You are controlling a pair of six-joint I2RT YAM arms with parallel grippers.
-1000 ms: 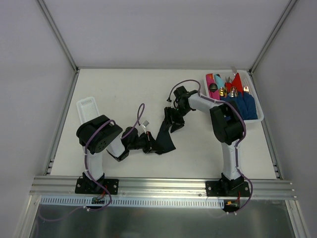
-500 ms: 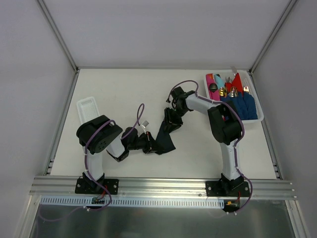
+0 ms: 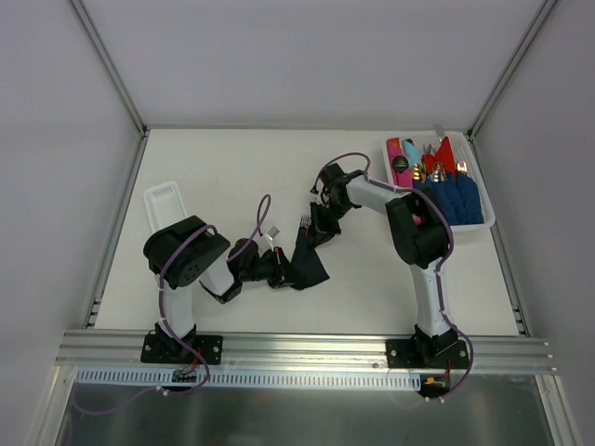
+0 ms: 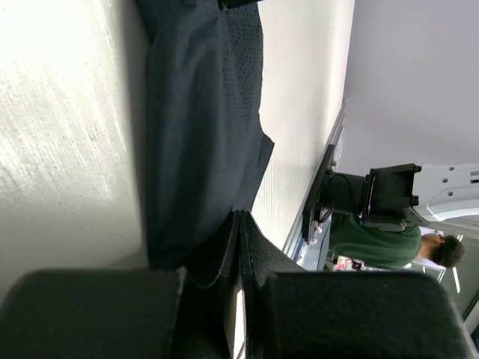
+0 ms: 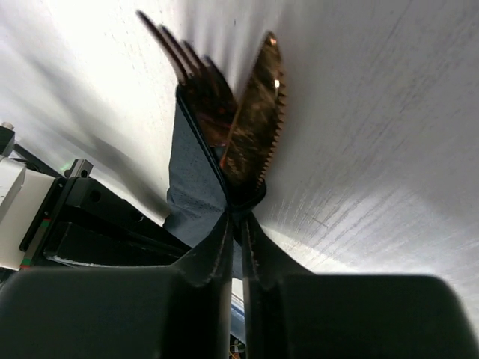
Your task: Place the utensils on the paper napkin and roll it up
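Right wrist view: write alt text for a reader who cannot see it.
The right gripper pinches a dark paper napkin, from which a copper-coloured fork and a serrated knife stick out, crossing each other above the white table.

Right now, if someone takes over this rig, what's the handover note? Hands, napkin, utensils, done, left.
Left hand: shut on one end of the paper napkin.
Right hand: shut on the napkin's other end, where the heads of the fork and knife stick out.
Where: the napkin is mid-table, stretched between the two hands.
Done: the utensils are in the napkin, and it is gathered around them at the right hand.
Left: finish the roll. The end by the left hand is flat and loose, not yet rolled.
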